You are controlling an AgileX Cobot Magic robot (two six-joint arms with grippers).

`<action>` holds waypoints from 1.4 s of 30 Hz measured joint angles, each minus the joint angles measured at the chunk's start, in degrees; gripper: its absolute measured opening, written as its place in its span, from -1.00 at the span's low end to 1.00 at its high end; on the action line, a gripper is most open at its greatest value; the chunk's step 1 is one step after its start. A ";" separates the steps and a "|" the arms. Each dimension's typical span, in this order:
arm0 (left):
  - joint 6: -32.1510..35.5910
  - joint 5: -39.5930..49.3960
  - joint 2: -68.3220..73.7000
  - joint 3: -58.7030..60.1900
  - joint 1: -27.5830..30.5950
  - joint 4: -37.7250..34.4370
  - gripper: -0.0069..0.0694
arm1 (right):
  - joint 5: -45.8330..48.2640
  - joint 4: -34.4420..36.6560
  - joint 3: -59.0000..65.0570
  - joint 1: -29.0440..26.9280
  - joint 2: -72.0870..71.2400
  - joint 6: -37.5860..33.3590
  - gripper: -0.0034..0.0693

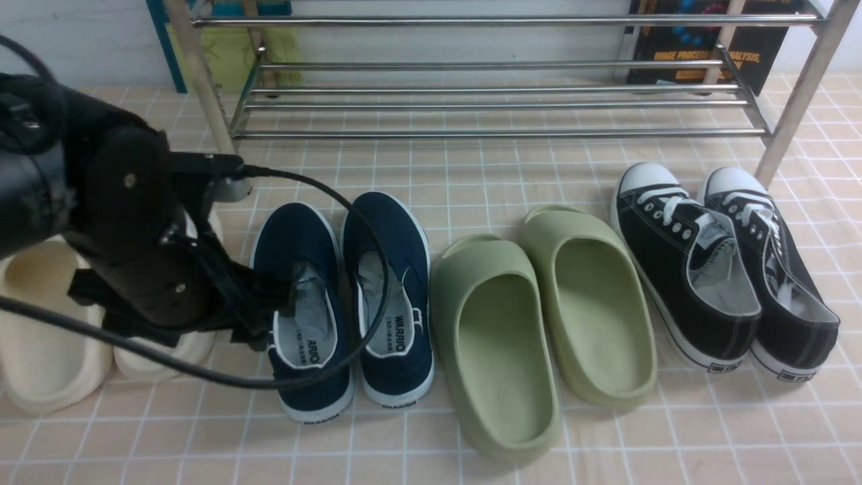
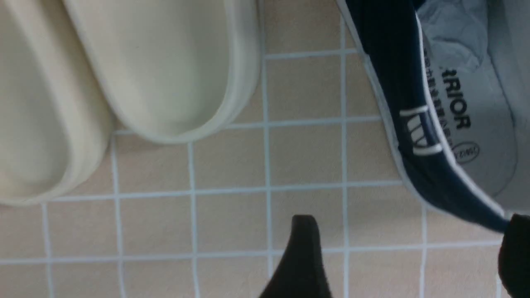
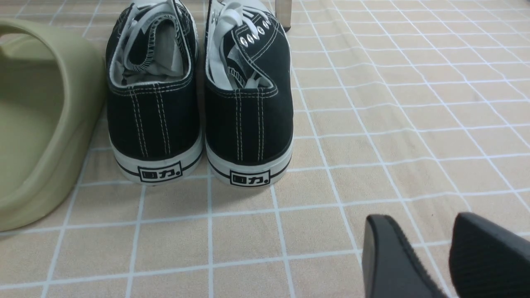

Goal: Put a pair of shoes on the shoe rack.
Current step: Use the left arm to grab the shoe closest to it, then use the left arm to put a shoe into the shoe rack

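The left hand [image 2: 409, 223], fingers apart, straddles the side wall of one navy shoe [image 1: 296, 236], its mate [image 1: 390, 229] just beside it, both on the desk [image 1: 471, 175] before the rack [image 1: 498, 104]; right hand [image 3: 420, 219] apart too.

"WARRIOR" on insoles [image 1: 395, 331] of navy slip-ons [image 1: 387, 222]; "回力" on heels [image 3: 250, 179] of black sneakers [image 3: 248, 120].

black sneakers [image 3: 153, 116]: heels toward camera | green slide [image 3: 41, 124]: just beside | right gripper [image 3: 430, 231]: fingers apart
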 joint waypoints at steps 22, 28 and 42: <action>-1.48 -7.77 13.15 -0.34 0.07 -2.50 -0.70 | 0.00 0.00 0.00 0.00 0.00 0.00 -0.25; -0.86 -4.71 5.29 -0.28 0.06 -2.44 -0.71 | 0.00 0.00 0.00 0.00 0.00 0.00 -0.25; 8.43 -0.96 7.09 -14.87 7.43 -7.68 -0.72 | 0.00 0.00 0.00 0.00 0.00 0.00 -0.25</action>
